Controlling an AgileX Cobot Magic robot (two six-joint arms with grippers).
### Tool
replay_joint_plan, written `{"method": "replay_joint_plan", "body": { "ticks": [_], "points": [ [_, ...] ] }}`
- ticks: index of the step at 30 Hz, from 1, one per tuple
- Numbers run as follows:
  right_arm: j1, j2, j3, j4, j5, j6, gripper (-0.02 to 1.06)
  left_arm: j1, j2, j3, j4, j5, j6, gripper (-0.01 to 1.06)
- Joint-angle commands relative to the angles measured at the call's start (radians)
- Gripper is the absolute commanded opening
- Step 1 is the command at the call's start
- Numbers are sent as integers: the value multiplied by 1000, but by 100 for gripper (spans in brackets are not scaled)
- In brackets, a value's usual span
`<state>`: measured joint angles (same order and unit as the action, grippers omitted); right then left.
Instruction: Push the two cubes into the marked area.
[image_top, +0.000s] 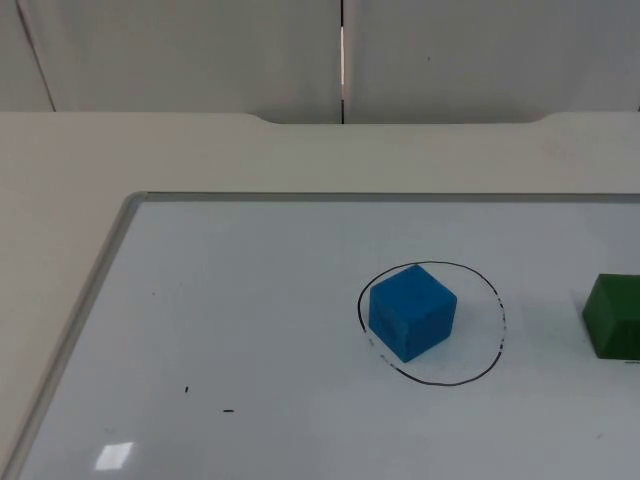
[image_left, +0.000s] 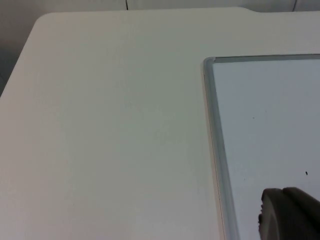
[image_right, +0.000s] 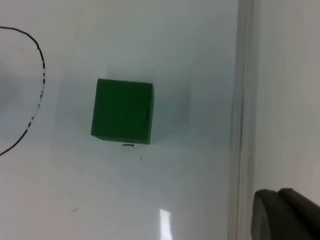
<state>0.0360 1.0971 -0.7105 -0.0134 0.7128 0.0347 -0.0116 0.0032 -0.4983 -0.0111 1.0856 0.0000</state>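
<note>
A blue cube (image_top: 412, 310) sits inside the black hand-drawn circle (image_top: 497, 335) on the whiteboard, in its left half. A green cube (image_top: 614, 316) rests on the board to the right of the circle, outside the line. In the right wrist view the green cube (image_right: 123, 111) lies apart from the circle's line (image_right: 41, 60). My right gripper (image_right: 285, 216) hovers by the board's right frame, off to the side of the green cube and touching nothing. My left gripper (image_left: 289, 216) hangs by the board's left frame, far from both cubes.
The whiteboard's aluminium frame (image_top: 100, 290) forms a low raised edge on the white table; it also shows as a frame strip (image_left: 217, 150) and as the right frame (image_right: 241, 100). Small black marks (image_top: 228, 410) dot the board. The grey partition wall (image_top: 200, 50) closes the back.
</note>
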Motion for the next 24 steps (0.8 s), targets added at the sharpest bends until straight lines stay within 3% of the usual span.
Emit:
{"method": "replay_joint_plan", "body": {
  "ticks": [1,14,24],
  "points": [
    [-7,7,-5,-6,-4,-1,0,3,-3,4,2,-11,6,0],
    [-7,110,-5,-3,13,32,0,3,-3,4,2,-11,6,0],
    [-7,318,-5,-4,-128,55,0,3,-3,4,2,-11,6,0]
  ]
}}
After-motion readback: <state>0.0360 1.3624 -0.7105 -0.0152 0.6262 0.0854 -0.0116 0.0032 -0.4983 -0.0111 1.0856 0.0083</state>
